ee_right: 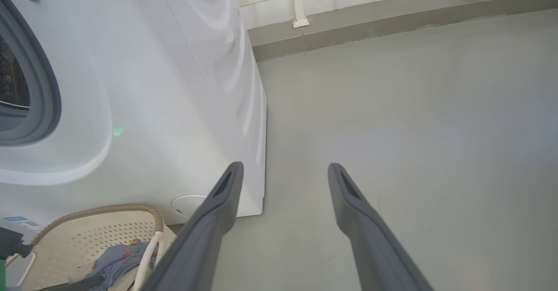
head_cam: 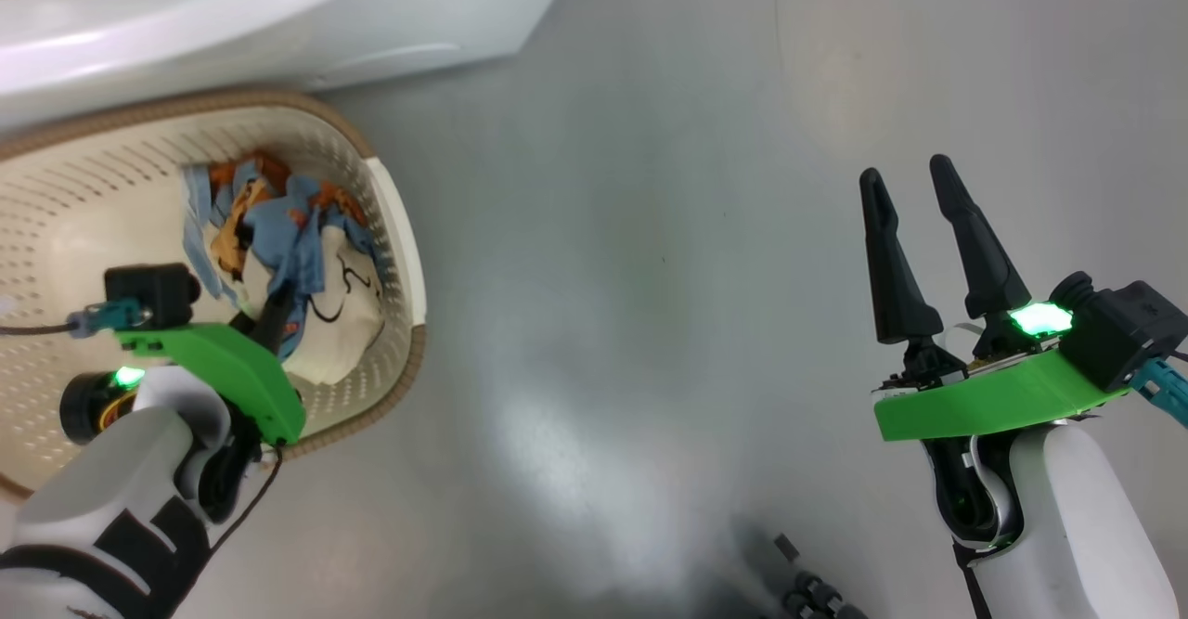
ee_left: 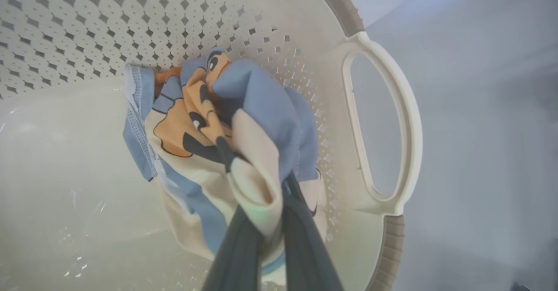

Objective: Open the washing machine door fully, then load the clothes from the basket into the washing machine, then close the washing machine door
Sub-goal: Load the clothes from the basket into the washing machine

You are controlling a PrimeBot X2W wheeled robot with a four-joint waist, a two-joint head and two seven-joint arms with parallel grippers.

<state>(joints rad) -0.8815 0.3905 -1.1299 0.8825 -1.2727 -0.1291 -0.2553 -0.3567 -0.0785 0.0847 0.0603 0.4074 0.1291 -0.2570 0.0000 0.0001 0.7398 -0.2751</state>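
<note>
Left claw (ee_left: 266,199): narrow, its two dark fingers pinched on a cream fold of the clothes (ee_left: 244,107). The fold rises between the fingers. The remaining blue and orange-printed fabric lies just beyond the tips, resting against the basket (ee_left: 130,20) wall.

In the head view, the left claw (head_cam: 278,299) reaches down into the basket (head_cam: 93,211) from the near side. Its tips are buried in the clothes (head_cam: 278,238). The bundle sits at the basket end nearest the white side handle, on the basket bottom.

The basket stands on the grey floor (head_cam: 650,229), just beside the front of the washing machine (head_cam: 278,6).

Right claw (head_cam: 910,174): wide, nothing between the fingers. It hangs over bare floor, well apart from the basket and clothes. In its own wrist view, the right claw (ee_right: 283,169) points past the lower corner of the washing machine (ee_right: 174,86), with the basket (ee_right: 100,234) at lower left.
</note>
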